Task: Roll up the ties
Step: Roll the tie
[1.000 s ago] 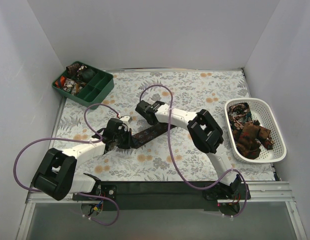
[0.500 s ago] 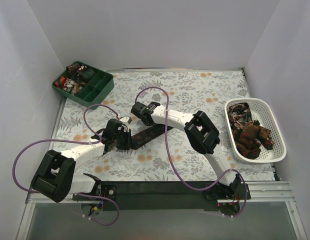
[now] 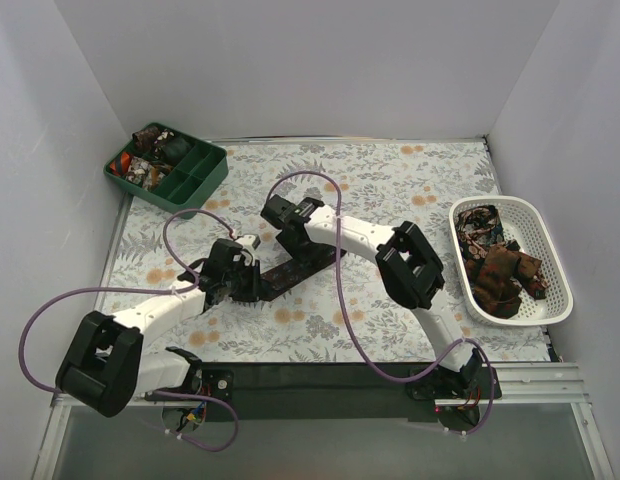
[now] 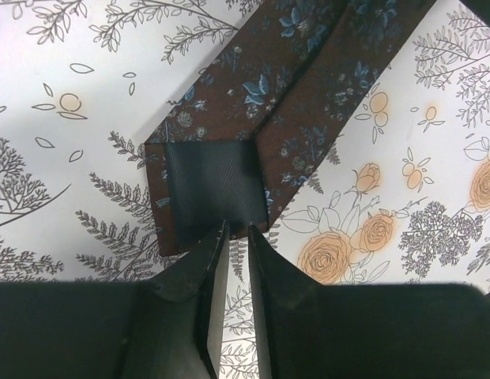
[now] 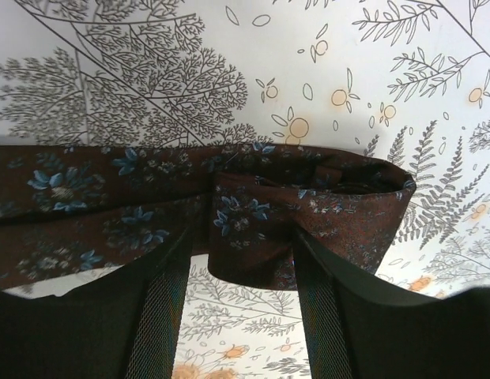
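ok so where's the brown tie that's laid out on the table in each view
top external: brown tie lies diagonally at the table's centre.
left wrist: upper middle, its dark-lined end nearest the camera.
right wrist: a band across the middle, folded end at right.
shared landmark: the floral table cover under it.

tie laid out (image 3: 295, 271) — 1; white basket (image 3: 550, 255) — 1; green tray (image 3: 200, 182) — 1
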{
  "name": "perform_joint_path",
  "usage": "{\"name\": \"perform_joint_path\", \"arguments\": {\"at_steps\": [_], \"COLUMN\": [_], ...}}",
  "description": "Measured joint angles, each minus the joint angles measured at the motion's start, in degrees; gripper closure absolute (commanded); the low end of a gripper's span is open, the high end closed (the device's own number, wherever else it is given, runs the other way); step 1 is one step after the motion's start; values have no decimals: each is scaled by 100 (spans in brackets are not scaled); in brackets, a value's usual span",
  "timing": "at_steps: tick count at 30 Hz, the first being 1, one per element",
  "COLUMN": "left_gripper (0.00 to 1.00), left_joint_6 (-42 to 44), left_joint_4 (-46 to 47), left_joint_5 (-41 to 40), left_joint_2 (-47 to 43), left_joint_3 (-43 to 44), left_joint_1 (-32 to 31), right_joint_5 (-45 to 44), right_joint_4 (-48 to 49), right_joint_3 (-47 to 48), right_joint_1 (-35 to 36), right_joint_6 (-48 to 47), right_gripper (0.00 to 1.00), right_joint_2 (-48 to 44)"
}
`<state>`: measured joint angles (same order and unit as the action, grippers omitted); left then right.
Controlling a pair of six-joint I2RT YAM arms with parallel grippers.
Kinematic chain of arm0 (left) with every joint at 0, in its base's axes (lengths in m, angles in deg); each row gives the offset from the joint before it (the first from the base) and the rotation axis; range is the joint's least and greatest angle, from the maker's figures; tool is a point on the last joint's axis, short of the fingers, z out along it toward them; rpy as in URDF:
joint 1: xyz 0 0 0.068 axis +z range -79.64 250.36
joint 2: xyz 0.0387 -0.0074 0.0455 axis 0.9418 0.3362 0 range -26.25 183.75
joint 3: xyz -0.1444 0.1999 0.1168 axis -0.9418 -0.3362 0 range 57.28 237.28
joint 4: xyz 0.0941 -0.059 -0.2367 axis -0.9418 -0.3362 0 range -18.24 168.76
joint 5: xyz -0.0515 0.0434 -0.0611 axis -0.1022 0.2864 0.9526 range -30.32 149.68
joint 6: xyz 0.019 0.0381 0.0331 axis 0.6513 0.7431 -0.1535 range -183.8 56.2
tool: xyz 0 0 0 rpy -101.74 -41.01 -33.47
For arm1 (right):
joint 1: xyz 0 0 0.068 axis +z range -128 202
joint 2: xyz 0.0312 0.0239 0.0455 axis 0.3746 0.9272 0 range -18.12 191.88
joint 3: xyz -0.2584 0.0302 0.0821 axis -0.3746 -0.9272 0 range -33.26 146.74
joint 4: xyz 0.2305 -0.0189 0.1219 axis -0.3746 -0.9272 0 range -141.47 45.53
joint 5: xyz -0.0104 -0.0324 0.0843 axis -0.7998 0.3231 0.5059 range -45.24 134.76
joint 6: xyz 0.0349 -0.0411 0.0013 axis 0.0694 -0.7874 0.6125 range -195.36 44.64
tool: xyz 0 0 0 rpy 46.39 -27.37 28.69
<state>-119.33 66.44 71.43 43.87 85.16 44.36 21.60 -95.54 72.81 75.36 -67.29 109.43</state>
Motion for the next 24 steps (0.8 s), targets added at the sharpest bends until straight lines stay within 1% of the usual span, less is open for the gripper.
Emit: {"name": "perform_joint_path", "arguments": {"at_steps": [2,4,6,7,8,9,10,11,12,13,15,16,19,24], "left_gripper": [78,72,66,64,56,50,43,30,22,15,2,2,2,2], "left_joint_6": [4,11,35,61,83,138,186,236,310,400,612,717,1150,1985], "left_joint_4": [-131,-280,-376,-420,-450,-468,-496,-538,-562,-577,-560,-551,-444,-177], "left_joint_5": [-22,-44,-63,-68,-74,-79,-81,-79,-81,-76,-42,-26,9,52], "left_joint_2": [-111,-199,-251,-280,-308,-332,-352,-356,-356,-354,-313,-260,197,1268], "left_joint_3": [44,188,337,435,540,638,741,848,953,1058,1292,1421,1902,2677], "left_joint_1": [0,-2,0,0,-2,0,-2,-9,-24,-48,-131,-184,-398,-887], "right_joint_5": [238,431,577,645,702,765,850,933,1023,1128,1325,1440,1810,2549], "right_joint_4": [4,9,28,48,55,59,68,94,149,210,420,514,874,1285], "right_joint_3": [35,111,186,192,192,192,190,179,131,55,-260,-476,-1276,-2557], "right_joint_1": [-61,-118,-184,-229,-256,-302,-352,-413,-498,-599,-857,-1005,-1558,-2516], "right_joint_6": [76,111,142,155,173,177,181,192,190,188,186,170,142,162], "right_gripper": [46,41,38,35,34,32,27,25,22,14,5,2,2,2], "right_joint_2": [-85,-188,-350,-466,-579,-723,-874,-1025,-1196,-1386,-1814,-2037,-2699,-3379]}}
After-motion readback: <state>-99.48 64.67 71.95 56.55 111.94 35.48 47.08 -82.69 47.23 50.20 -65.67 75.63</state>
